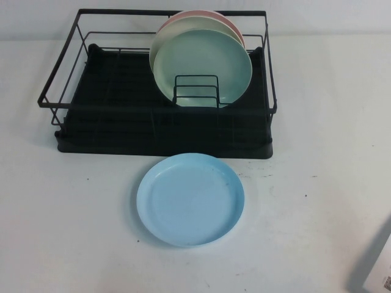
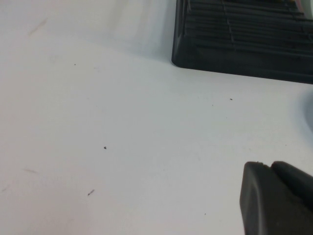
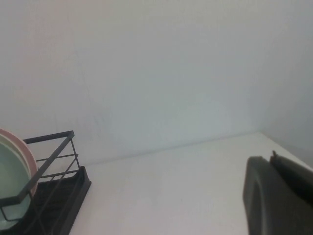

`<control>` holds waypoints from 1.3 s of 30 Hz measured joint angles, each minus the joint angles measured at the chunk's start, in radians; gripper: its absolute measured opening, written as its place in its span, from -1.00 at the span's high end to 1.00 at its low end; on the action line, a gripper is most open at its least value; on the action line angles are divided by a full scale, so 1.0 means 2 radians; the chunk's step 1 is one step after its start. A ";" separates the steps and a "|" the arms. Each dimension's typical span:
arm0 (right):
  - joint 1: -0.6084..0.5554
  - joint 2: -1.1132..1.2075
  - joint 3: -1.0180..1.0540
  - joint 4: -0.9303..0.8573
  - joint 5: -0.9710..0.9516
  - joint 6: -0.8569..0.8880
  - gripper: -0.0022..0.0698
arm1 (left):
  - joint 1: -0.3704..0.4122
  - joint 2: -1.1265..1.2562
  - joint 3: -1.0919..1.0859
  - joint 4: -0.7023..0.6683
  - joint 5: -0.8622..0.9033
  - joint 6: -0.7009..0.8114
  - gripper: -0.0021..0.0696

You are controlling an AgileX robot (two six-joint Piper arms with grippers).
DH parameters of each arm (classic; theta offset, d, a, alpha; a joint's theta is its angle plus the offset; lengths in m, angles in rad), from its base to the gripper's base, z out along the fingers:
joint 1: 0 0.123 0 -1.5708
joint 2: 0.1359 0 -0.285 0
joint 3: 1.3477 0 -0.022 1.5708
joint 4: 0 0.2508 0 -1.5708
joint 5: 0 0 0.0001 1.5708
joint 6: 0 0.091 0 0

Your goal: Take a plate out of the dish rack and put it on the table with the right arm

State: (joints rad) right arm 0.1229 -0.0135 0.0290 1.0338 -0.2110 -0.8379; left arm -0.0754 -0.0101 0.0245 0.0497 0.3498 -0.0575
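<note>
round sky-blue matte plate (image 1: 190,199) flat on white table (image 1: 317,213), just before black wire dish rack (image 1: 160,91) | left hand (image 2: 276,198), right hand (image 3: 279,196): closed, empty | risk: retreating arm nudging plate

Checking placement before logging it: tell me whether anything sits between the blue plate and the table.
Nothing visible does: the plate lies flat on the table, in front of the dish rack. Both grippers are outside the high view.
</note>
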 joint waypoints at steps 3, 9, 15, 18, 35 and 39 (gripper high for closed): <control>0.000 0.000 0.000 -0.012 0.003 -0.003 0.99 | 0.000 0.000 0.000 0.000 0.000 0.000 0.95; 0.000 0.000 0.000 -0.145 0.044 0.042 0.99 | 0.000 0.000 0.000 0.000 0.000 0.000 0.95; 0.000 0.000 0.000 -0.282 0.110 0.154 0.99 | 0.000 0.000 0.000 0.000 0.000 0.000 0.95; -0.007 0.000 0.000 -0.316 0.150 0.180 0.99 | 0.000 0.000 0.000 0.000 0.000 0.000 0.95; -0.019 0.000 0.000 -0.411 0.283 0.305 0.99 | 0.000 0.000 0.000 0.000 0.000 0.000 0.95; -0.019 0.000 0.000 -0.411 0.283 0.305 0.99 | 0.000 0.000 0.000 0.000 0.000 0.000 0.95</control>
State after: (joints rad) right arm 0.0852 -0.0135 0.0290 0.2126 0.3549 -0.2271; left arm -0.0754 -0.0101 0.0245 0.0497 0.3498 -0.0575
